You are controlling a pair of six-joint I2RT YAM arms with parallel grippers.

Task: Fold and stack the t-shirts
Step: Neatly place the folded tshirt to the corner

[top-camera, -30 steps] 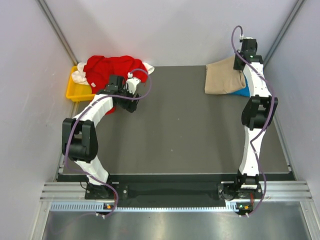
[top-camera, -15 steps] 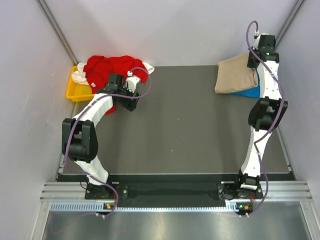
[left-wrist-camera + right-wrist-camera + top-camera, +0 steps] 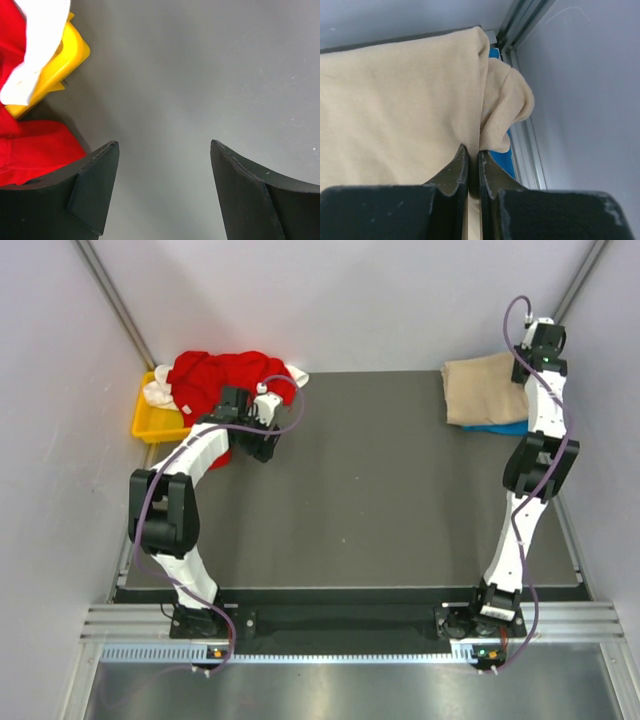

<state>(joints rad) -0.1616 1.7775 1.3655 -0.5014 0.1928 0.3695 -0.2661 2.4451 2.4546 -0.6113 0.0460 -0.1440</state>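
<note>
Beige cloth fills about the left half of the right wrist view. The beige t-shirt (image 3: pixel 395 100) spreads ahead and to the left of the right jaws, which are pressed all but together with a thin edge of that shirt pinched in the slit between them. Just past their tips, to the right, a fold of it bunches up, and a strip of the blue t-shirt (image 3: pixel 509 150) peeks out beneath it beside the metal rail (image 3: pixel 522 130). From overhead the blue one is only a sliver under the beige shirt's near edge, and the right arm (image 3: pixel 540 450) hides the pinch itself.

The left jaws stand wide apart, with only the bare grey surface (image 3: pixel 200 75) between them. The red t-shirt (image 3: pixel 35 150) lies just left of the left-hand finger (image 3: pixel 95 195). Ahead and to the left sits the yellow tray (image 3: pixel 65 62), with the white t-shirt (image 3: pixel 37 40) draped over its rim. Only the overhead camera shows the red shirt heaped across that tray.
</note>
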